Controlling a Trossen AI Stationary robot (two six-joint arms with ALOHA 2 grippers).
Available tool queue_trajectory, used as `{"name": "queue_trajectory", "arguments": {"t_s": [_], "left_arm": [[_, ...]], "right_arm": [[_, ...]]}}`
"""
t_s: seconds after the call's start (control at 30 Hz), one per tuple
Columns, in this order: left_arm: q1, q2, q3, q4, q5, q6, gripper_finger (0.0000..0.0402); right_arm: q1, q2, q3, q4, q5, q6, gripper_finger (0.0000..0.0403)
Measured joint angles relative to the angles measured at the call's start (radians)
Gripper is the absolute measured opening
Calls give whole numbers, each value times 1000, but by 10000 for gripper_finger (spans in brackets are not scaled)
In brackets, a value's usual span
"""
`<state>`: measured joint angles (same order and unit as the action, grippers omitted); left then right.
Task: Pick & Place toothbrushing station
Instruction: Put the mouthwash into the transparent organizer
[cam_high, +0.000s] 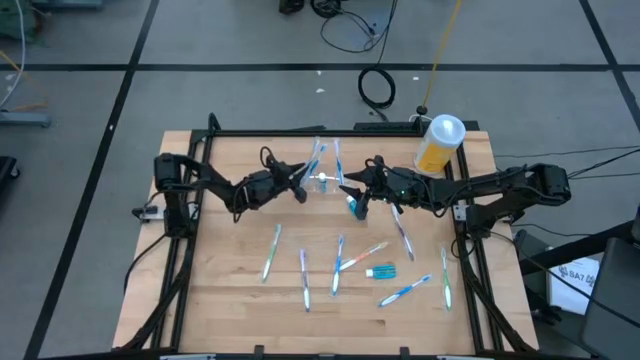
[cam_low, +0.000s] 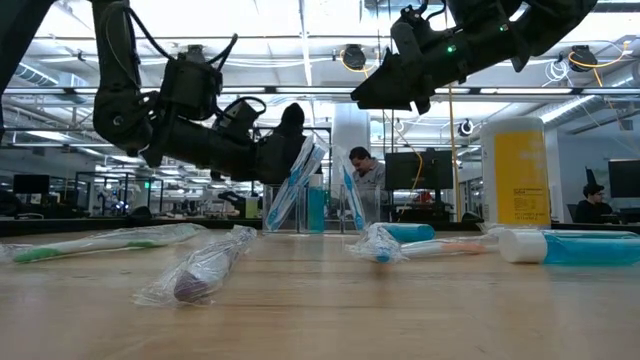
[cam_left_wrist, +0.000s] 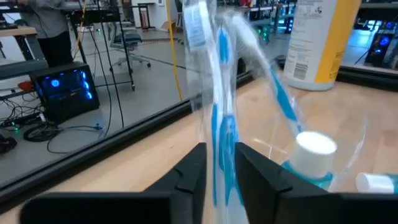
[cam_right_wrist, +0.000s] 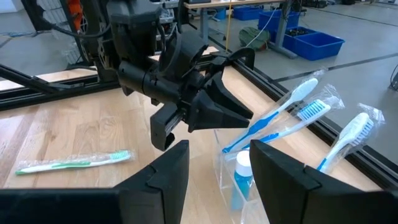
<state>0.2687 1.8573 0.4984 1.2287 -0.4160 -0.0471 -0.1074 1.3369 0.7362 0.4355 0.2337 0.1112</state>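
Clear cup (cam_high: 324, 182): upright at tabletop (cam_high: 230, 300) back centre, holding brushes (cam_right_wrist: 292, 112) and a teal tube (cam_right_wrist: 241, 180).
Left jaws (cam_left_wrist: 219, 165): opening around a wrapped brush (cam_left_wrist: 219, 118) at the cup.
Right jaws (cam_right_wrist: 217, 171): open, empty, above the cup.
Loose brushes (cam_high: 338, 264): scattered nearer the front.
Yellow bottle (cam_high: 439, 144): back right.

From overhead you look straight down on the whole table (cam_high: 230, 300) and both arms. Your low camera sits at tabletop height, facing level across the wood into the room behind, close to the nearest wrapped toothbrushes (cam_low: 200, 272). Each wrist camera looks forward past its own dark fingers, very near the clear cup (cam_right_wrist: 231, 163). All four views share that cup; the yellow bottle (cam_high: 438, 146) shows in three.
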Motion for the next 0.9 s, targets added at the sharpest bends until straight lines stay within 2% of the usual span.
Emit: {"name": "queue_trajectory", "arguments": {"t_s": [0.2, 0.37, 0.47, 0.7, 0.9], "left_arm": [[0, -92, 0, -187, -22, -12, 161], [-24, -209, 0, -272, -20, -44, 199], [-41, -294, 0, -333, -2, -30, 208], [-61, -479, 0, -490, 133, -14, 209], [-55, -570, 0, -551, 146, 22, 209]], "right_arm": [[0, 0, 0, -1, 0, 0, 164], [0, 0, 0, -37, 0, 3, 164], [0, 0, 0, -87, -1, 24, 164], [-10, 15, -7, -111, 0, 55, 164], [-11, 70, -13, -66, 0, 43, 181]]}}
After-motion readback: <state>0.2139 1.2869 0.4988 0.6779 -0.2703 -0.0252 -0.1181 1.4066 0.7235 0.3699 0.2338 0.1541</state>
